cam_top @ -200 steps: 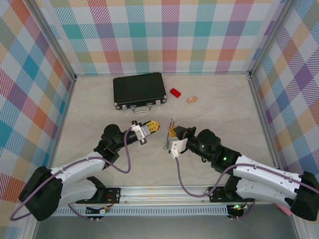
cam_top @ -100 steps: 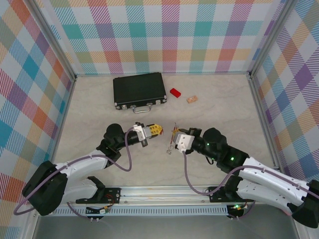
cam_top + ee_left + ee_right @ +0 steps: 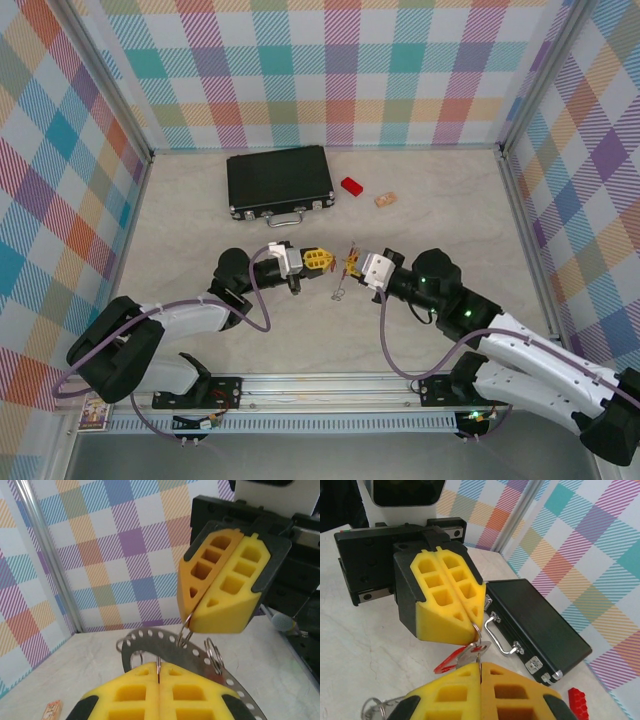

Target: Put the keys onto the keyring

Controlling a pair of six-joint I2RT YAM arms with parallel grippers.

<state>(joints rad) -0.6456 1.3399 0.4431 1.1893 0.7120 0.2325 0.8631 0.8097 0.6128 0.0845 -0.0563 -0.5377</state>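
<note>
From above, the left gripper [image 3: 318, 260] and right gripper [image 3: 352, 266] meet nose to nose mid-table. The keyring [image 3: 340, 288] hangs between them, and I cannot tell whether it touches the table.

Left wrist: my pads are pressed together on the thin wire ring of a key [image 3: 165, 647]. The right pads opposite are pinched on a small loop [image 3: 186, 627] at the keyring's rim. I judge the perforated band to be light, thin and springy. It will swing and twist, so I'd grip at the rim loops, not the flat.

Right wrist: both pairs are clamped the same way. What I take for a key [image 3: 470, 655] sits between the tips. It is slick, flat metal, best taken by its head.
</note>
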